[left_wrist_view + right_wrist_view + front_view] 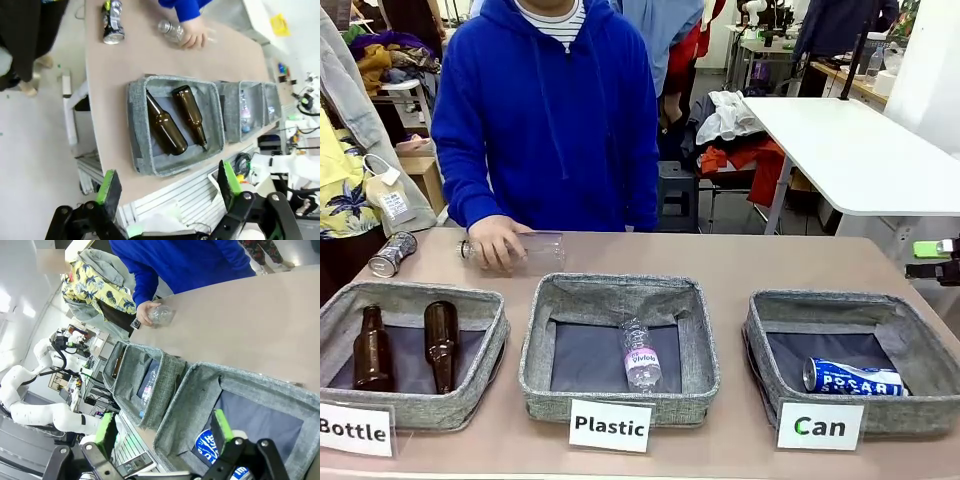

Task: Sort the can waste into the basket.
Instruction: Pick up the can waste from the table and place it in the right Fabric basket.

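A blue can (853, 377) with white lettering lies on its side in the grey basket (820, 300) labelled "Can" at the right. The silver can (392, 254) lies on the table at the far left, behind the "Bottle" basket; the left wrist view has it as the silver can (113, 22). My left gripper (169, 184) hangs open high short of the "Bottle" basket, holding nothing. Open and empty too, my right gripper (163, 426) sits beside the Can basket (200, 405), above the blue can (207, 446), and shows at the picture's right edge (932, 258).
A person in a blue hoodie stands at the far side, one hand (495, 240) on a clear plastic bottle (525, 248) lying on the table. The "Bottle" basket (410, 292) holds two brown bottles. A clear bottle lies in the "Plastic" basket (620, 290).
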Robot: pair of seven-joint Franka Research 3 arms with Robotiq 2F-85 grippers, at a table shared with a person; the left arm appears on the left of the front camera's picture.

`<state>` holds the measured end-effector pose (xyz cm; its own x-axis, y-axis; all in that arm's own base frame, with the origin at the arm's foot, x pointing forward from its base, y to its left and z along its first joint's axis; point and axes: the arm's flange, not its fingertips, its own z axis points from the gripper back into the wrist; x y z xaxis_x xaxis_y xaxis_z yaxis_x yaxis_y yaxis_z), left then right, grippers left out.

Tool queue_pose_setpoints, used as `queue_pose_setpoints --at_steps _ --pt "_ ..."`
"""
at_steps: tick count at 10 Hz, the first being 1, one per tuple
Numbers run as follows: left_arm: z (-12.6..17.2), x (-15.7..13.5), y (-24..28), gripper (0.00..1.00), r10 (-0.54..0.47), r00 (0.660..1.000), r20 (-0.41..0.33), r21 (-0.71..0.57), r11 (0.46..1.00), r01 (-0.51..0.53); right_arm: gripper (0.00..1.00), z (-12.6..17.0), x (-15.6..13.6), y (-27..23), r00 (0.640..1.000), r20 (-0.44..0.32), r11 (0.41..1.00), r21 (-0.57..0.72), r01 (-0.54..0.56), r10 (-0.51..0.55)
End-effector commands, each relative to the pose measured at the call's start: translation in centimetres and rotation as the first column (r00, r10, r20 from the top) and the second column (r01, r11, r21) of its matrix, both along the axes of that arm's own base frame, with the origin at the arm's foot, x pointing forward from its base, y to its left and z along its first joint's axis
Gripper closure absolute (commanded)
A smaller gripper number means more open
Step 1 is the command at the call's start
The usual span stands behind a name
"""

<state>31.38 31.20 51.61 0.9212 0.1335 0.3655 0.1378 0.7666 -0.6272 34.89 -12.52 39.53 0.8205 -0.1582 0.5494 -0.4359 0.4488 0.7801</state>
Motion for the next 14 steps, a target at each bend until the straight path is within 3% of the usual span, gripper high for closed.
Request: queue_pose_setpoints --at_steps 1,4,7,9,11,12,14 --pt "1.8 0.0 -1.4 0.00 -0.031 0.999 0.019 0.051 0.998 0.030 0.00 0.0 0.0 0.0 1.000 0.026 1.000 0.001 -0.007 0.007" --pt "4.0 3.0 -8.9 0.00 -0.084 0.996 -0.032 0.272 0.958 0.090 0.00 0.0 0.0 0.0 1.000 0.026 1.000 0.001 -0.007 0.007" --pt "4.5 10.0 -17.4 0.00 -0.052 0.990 -0.134 0.487 0.866 0.111 0.00 0.0 0.0 0.0 1.000 0.026 1.000 0.001 -0.007 0.007" --pt "4.6 12.0 -18.4 0.00 -0.069 0.984 -0.165 0.525 0.838 0.147 0.00 0.0 0.0 0.0 1.000 0.026 1.000 0.001 -0.007 0.007" --pt "4.6 9.4 -14.8 0.00 -0.126 0.987 -0.103 0.452 0.877 0.160 0.00 0.0 0.0 0.0 1.000 0.026 1.000 0.001 -0.007 0.007" --pt "3.5 6.3 -11.2 0.00 -0.130 0.991 -0.029 0.372 0.919 0.131 0.00 0.0 0.0 0.0 1.000 0.026 1.000 0.001 -0.007 0.007" --pt "0.9 2.3 -6.6 0.00 -0.105 0.994 0.038 0.263 0.960 0.091 0.00 0.0 0.0 0.0 1.000 0.026 1.000 0.001 -0.007 0.007"
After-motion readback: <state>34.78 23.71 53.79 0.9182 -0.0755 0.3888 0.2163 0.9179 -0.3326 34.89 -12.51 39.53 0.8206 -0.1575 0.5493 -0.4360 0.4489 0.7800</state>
